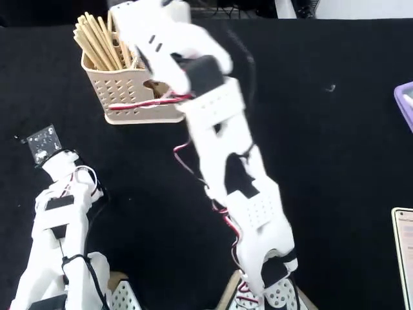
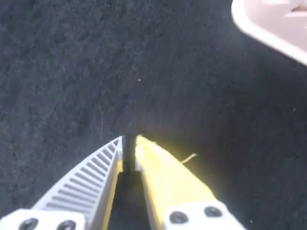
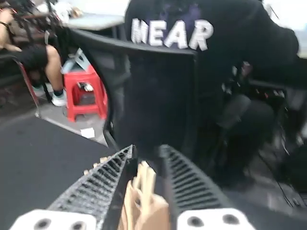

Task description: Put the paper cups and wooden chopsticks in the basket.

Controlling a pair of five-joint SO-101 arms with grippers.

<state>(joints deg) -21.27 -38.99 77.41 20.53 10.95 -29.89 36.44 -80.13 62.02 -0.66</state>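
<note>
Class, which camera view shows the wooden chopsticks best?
The high view: the chopsticks stand bundled in the basket, seen along their length. The right wrist view catches pale tips near its gripper. The left wrist view faces the table.

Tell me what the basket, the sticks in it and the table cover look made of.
Basket: beige plastic probably, matte, moulded slots in the wall. Chopsticks: pale wood or bamboo, unpainted, going by colour. Table cover: black cloth, felt-like, fuzzy nap.
</note>
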